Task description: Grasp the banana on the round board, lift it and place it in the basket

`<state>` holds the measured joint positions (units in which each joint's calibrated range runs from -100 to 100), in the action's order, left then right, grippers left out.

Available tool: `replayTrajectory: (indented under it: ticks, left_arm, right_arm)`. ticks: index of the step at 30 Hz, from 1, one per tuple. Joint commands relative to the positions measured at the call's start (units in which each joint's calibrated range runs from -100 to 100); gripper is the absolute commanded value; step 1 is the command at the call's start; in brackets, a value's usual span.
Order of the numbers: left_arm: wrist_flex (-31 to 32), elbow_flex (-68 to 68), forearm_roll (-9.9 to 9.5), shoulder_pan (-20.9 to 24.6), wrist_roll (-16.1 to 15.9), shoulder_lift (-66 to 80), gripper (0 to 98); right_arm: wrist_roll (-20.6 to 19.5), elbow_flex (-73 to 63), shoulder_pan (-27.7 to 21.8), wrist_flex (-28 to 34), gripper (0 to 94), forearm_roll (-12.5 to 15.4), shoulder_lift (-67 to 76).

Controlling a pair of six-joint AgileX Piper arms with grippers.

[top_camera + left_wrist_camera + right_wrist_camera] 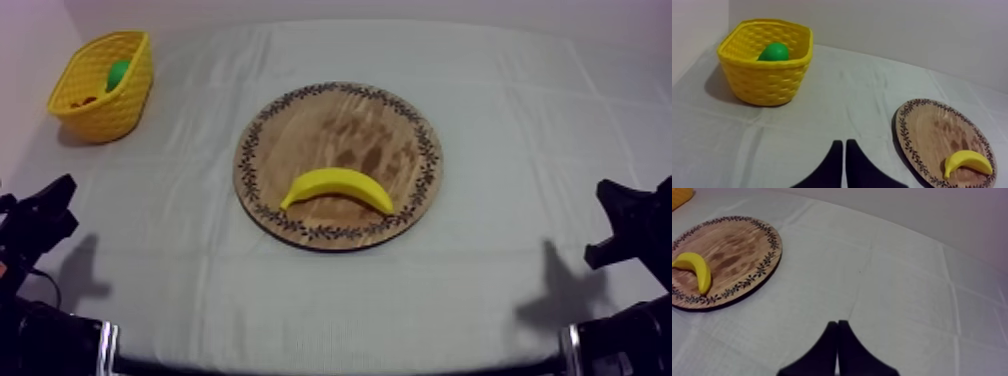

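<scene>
One banana [338,187], long axis left-right

Left arm [38,218], top view: matt black, blocky, with an angular outline and a jutting tip. Lower down, a pale ring [107,345] bands the black body. It is possibly a bare metal collar; hard to tell.

Right arm [628,222]: same black, same angular build, with a like pale ring [571,350] low on its body.

Left gripper [842,142], left wrist view: two black fingers [831,167], smooth and dull, broad at the root and tapering to blunt points. A thin pale seam runs between them.

Right gripper [837,321], right wrist view: matching pair of black fingers [824,353], same wedge shape, same narrow seam, surfaces plain.
</scene>
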<state>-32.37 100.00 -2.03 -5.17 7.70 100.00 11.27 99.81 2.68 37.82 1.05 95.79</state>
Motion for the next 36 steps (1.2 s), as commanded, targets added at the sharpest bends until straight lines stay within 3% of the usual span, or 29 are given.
replayTrajectory:
  ticks: [1, 28, 33, 36]
  left_arm:
    - [0.0, 0.0, 0.0, 0.0, 0.0, 0.0, 0.1]
    - [0.0, 0.0, 0.0, 0.7, -0.2, 0.0, 0.1]
    - [0.0, 0.0, 0.0, 0.8, 1.7, 0.0, 0.1]
    - [-1.1, -0.4, 0.51, 0.8, 5.3, -0.1, 0.1]
  right_arm:
    - [0.0, 0.0, 0.0, 0.0, 0.2, 0.0, 0.0]
    - [0.0, 0.0, 0.0, 0.0, 0.2, 0.0, 0.0]
    - [0.0, 0.0, 0.0, 0.0, 0.2, 0.0, 0.0]
    - [0.0, 0.0, 0.0, 0.0, 0.2, 0.0, 0.0]
